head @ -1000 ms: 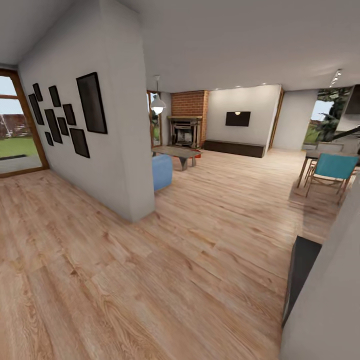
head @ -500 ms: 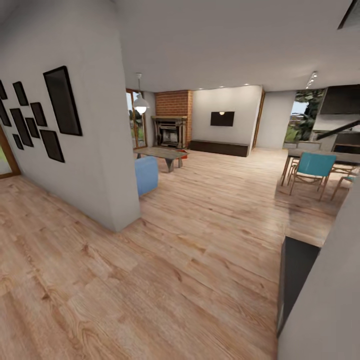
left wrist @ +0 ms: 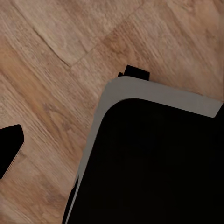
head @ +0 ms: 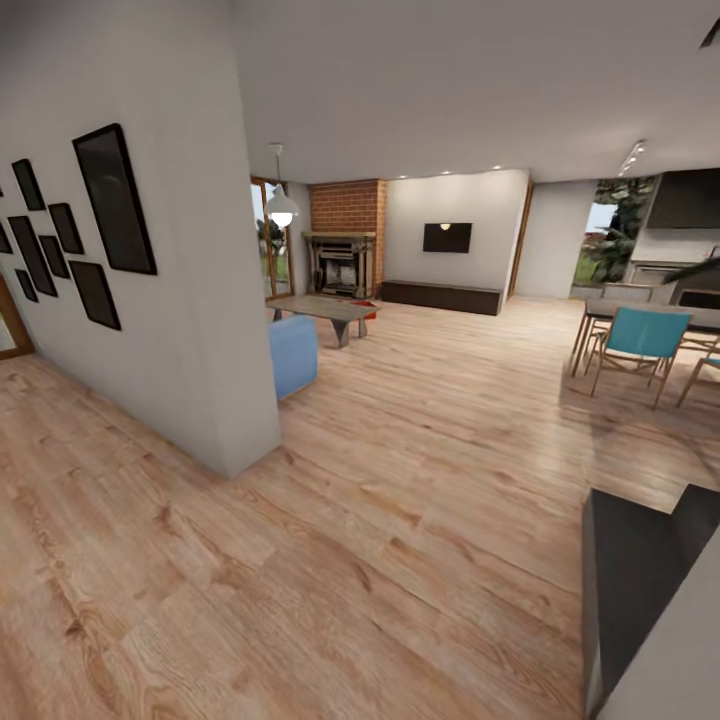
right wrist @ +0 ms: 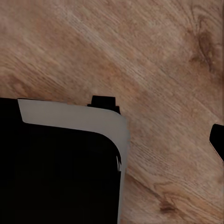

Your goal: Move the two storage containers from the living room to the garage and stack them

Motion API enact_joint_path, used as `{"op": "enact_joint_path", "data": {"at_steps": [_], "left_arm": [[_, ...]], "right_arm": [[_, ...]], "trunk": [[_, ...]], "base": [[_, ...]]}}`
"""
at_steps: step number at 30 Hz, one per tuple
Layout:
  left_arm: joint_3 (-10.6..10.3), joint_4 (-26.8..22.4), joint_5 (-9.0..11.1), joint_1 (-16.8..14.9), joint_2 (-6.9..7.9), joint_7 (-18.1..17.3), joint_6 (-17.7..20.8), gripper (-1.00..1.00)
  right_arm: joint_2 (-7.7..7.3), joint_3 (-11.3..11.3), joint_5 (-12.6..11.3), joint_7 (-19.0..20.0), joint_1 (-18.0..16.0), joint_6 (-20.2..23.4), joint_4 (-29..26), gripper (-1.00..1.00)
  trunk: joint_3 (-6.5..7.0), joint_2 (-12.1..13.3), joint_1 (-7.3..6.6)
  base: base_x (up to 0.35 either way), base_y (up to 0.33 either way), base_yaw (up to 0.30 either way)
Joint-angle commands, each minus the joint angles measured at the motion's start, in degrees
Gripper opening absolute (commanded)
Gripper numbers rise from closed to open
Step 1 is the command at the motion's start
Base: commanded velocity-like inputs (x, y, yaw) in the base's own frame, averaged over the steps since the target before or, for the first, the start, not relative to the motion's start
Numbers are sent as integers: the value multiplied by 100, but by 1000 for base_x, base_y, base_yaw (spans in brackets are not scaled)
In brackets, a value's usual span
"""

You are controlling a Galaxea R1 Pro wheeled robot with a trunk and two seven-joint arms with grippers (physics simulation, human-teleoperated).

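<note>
glossy light wood-plank floor [head: 400, 520] runs far toward the living room, with a white partition wall [head: 190, 300] hung with black picture frames [head: 115, 200] near left. a blue sofa end [head: 293, 355] and grey low coffee table [head: 325, 308] sit beyond it. driving on could clip that wall corner. a small red patch behind the table may be a storage container, too hidden to tell. whether either gripper is spread or pressed together cannot be told
</note>
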Motion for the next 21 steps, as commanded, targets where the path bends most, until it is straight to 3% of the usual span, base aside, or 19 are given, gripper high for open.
{"op": "enact_joint_path", "data": {"at_steps": [1, 7, 21], "left_arm": [[30, -10, 12, -1, 7, 4, 21, 100], [32, -10, 14, -1, 16, 4, 24, 100], [32, -27, 5, -1, 17, 4, 248, 100]], "right_arm": [[1, 43, -18, 13, -8, -39, 19, 100], [13, 29, -12, 12, -8, -44, 21, 100], [15, 34, -10, 18, -7, -42, 20, 100]], "trunk": [[-6, -3, 3], [-6, -3, 3], [-6, -3, 3]], "base": [[323, 9, 0], [323, 3, -81], [324, 0, -246]]}}
